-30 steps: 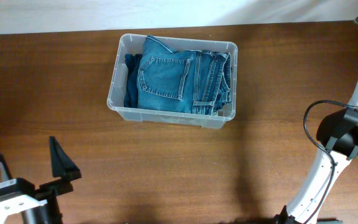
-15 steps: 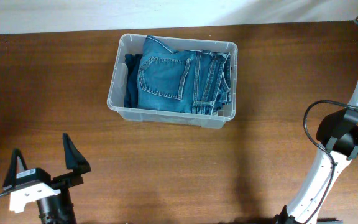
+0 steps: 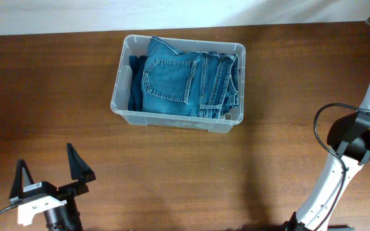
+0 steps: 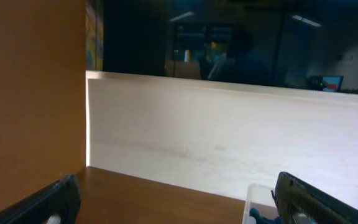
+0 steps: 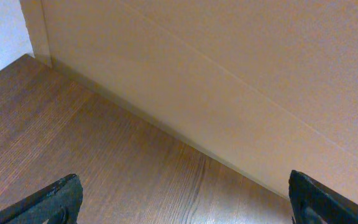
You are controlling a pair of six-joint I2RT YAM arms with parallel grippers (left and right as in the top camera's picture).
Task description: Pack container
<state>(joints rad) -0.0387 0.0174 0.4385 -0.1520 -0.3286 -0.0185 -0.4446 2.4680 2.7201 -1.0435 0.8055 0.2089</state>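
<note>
The container (image 3: pixel 119 82), a clear plastic tub, stands at the back middle of the table. Folded blue jeans (image 3: pixel 185 78) fill most of it. My left gripper (image 3: pixel 45 156) is open near the front left corner, well short of the tub, with nothing between its fingers. In the left wrist view the left gripper (image 4: pixel 179 200) frames bare wood, with a corner of the container (image 4: pixel 255 198) and a bit of the jeans (image 4: pixel 258 217) beside its right finger. My right gripper (image 5: pixel 182 196) is open over bare table near a pale wall; the overhead view does not show it.
The right arm (image 3: pixel 345 144) with its black cable rises along the right edge of the wooden table (image 3: pixel 236 173). A pale wall (image 4: pixel 229 130) runs along the table's far side. A wooden panel (image 4: pixel 30 93) stands at the left.
My left gripper has shifted to the right along the front edge and turned a little. The right arm, the container and the jeans have not moved.
</note>
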